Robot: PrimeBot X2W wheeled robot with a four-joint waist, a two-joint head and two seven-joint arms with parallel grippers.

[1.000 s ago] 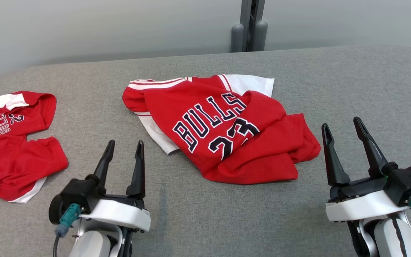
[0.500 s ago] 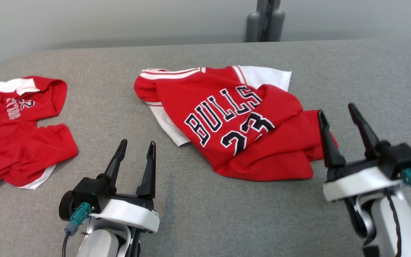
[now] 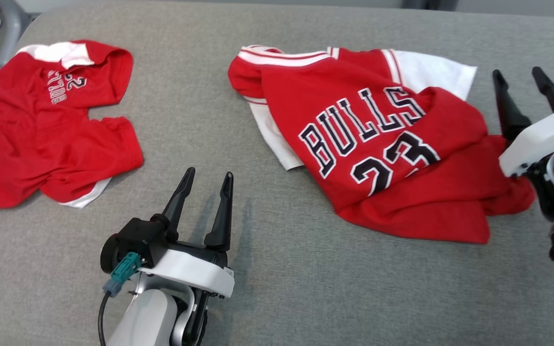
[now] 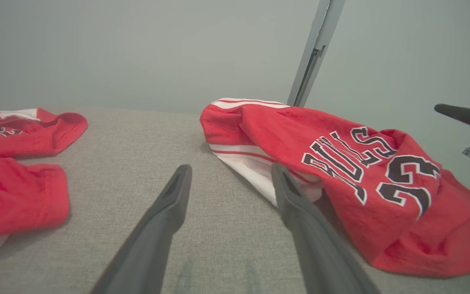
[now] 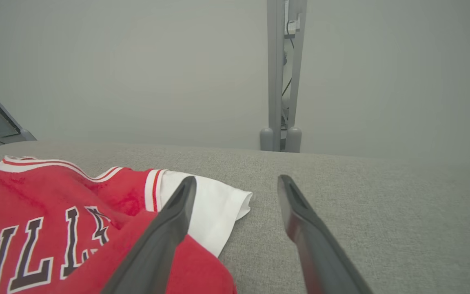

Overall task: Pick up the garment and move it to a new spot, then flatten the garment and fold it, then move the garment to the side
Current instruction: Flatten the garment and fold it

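jersey [image 3: 378,144] lay rumpled on the grey table [image 3: 277,298], right of centre in the head view. Red with white sleeve panels, "BULLS 23" face up, print running diagonally. Lower part was bunched over itself, one white sleeve stuck out at the far right corner, and a white strip ran along its left edge. Not flattened, not folded

left gripper [image 3: 209,172]: jaws open, holding nothing. It sat over bare table between the jersey and a second red shirt [image 3: 51,125], apart from both. From the left wrist camera, one of its fingers lined up in front of the jersey's white left edge. Head view showed a gap there

right gripper [image 3: 517,72]: jaws open too, empty. It was at the jersey's right side, and its white wrist housing overlapped the red fabric's right edge in the head view. From the right wrist camera, one finger crossed over red cloth and white sleeve, the other over bare table. Couldn't tell whether it touched the cloth or was above it

second red shirt was at the table's left side, also rumpled, with small lettering near the collar and white trim at collar and hem. Well apart from the jersey

grey post [image 5: 278,81] stood behind the table's far edge against a plain pale wall [image 5: 96,61]
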